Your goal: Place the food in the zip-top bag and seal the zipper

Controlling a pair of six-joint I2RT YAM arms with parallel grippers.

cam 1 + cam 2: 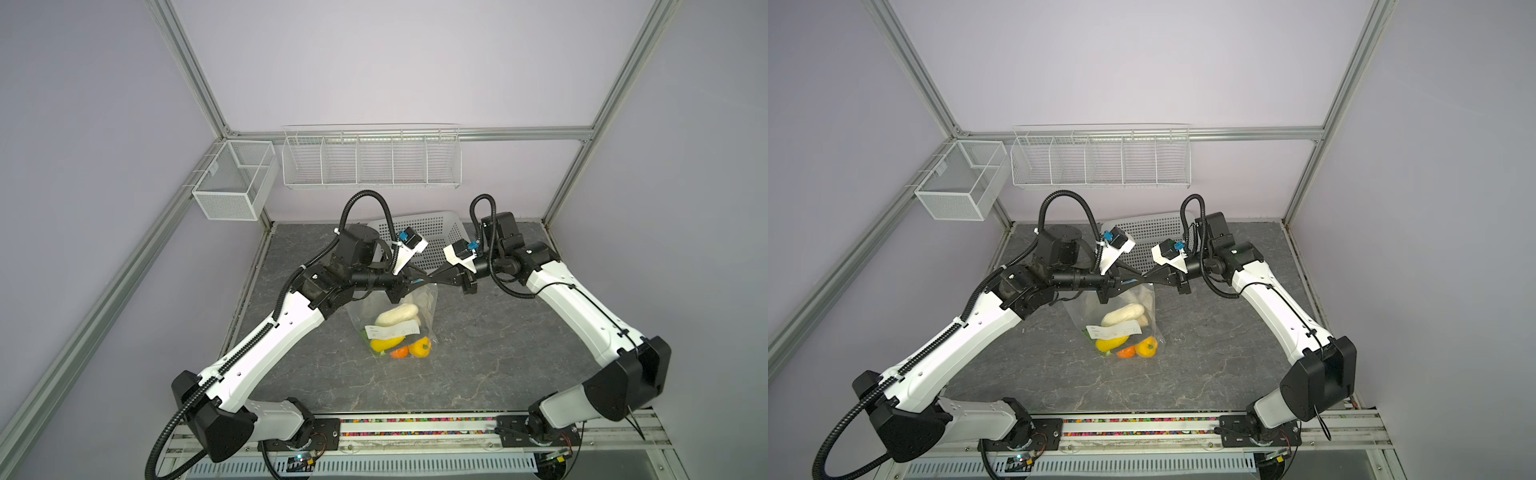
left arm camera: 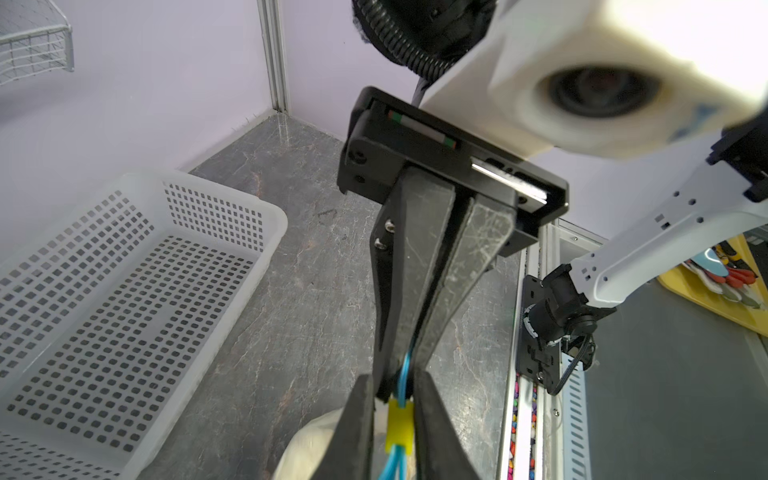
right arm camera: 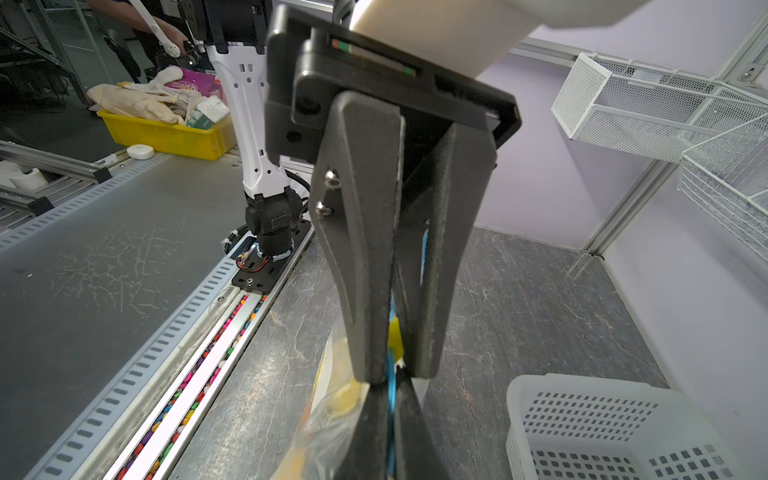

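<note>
The zip-top bag (image 1: 374, 309) hangs in mid-table between my two grippers, its lower end resting on the table. Inside it lies the food: a white-beige piece (image 1: 397, 314), a yellow piece (image 1: 386, 344), an orange one (image 1: 400, 353) and a yellow-orange pepper (image 1: 419, 347). The left gripper (image 1: 417, 282) (image 2: 394, 380) has its jaws narrowed on the zipper's yellow slider (image 2: 400, 424). Tip to tip with it, the right gripper (image 1: 436, 281) (image 3: 390, 390) is shut on the blue zipper strip (image 3: 390, 415).
A white perforated basket (image 1: 432, 237) (image 2: 124, 291) stands behind the bag. A wire rack (image 1: 370, 160) hangs on the back wall and a mesh box (image 1: 232, 183) on the left wall. Both arm bases sit on the rail (image 1: 415, 428) along the table's front edge.
</note>
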